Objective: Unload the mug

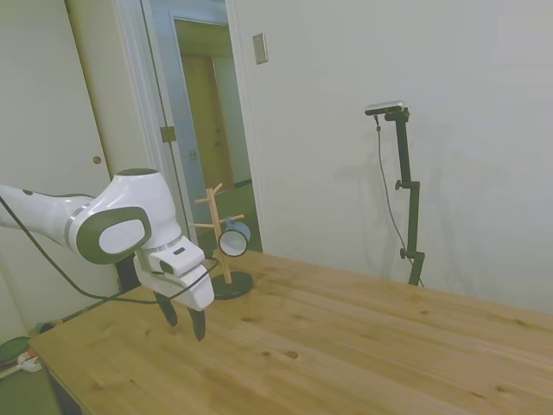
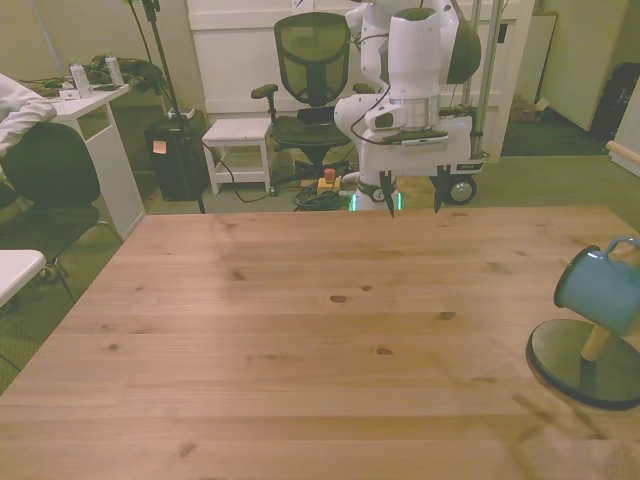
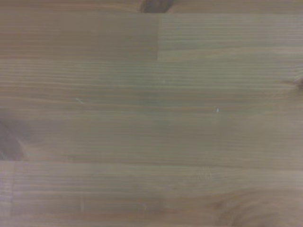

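The light-blue mug (image 1: 233, 238) (image 2: 600, 288) hangs tilted on a lower peg of a wooden pegged stand (image 1: 218, 226) with a dark round base (image 2: 585, 362), at the front view's right edge of the table. My gripper (image 1: 184, 322) (image 2: 413, 203) hovers just above the wood near the table's far edge, well apart from the stand. Its fingers point down and stand open with nothing between them. The wrist view shows only bare table planks (image 3: 151, 113).
The wooden table (image 2: 300, 330) stretches wide between the gripper and the stand. Behind the table are an office chair (image 2: 310, 70), a white stool (image 2: 240, 135) and a white desk (image 2: 95, 130) at the front view's left.
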Available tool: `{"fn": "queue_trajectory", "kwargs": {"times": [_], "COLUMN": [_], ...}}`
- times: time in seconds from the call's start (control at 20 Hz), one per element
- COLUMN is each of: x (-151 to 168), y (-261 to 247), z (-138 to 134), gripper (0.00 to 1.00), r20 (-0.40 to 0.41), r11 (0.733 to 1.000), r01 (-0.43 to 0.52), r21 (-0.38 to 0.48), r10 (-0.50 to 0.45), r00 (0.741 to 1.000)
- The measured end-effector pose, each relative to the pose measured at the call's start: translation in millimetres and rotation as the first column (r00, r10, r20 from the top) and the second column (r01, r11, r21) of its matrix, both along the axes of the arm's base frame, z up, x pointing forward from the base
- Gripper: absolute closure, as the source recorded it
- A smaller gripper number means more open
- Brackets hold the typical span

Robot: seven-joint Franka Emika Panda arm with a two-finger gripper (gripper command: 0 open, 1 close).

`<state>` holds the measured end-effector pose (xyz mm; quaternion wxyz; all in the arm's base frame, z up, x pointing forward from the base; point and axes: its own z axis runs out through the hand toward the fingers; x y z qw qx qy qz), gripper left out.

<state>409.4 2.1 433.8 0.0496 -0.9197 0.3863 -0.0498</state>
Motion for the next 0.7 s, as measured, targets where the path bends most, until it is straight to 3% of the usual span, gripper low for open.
{"fn": "queue_trajectory", "kwargs": {"times": [0.4, 0.7], "x": [7, 54], "y": [0, 5], "z": [-2, 2], "gripper": [0.0, 0.0], "r20": [0.037, 0.112], "r11": [1.0, 1.0], "r01": [0.016, 0.018], "r21": [0.0, 0.008], "r10": [-0.016, -0.018], "r00": [0.999, 0.993]}}
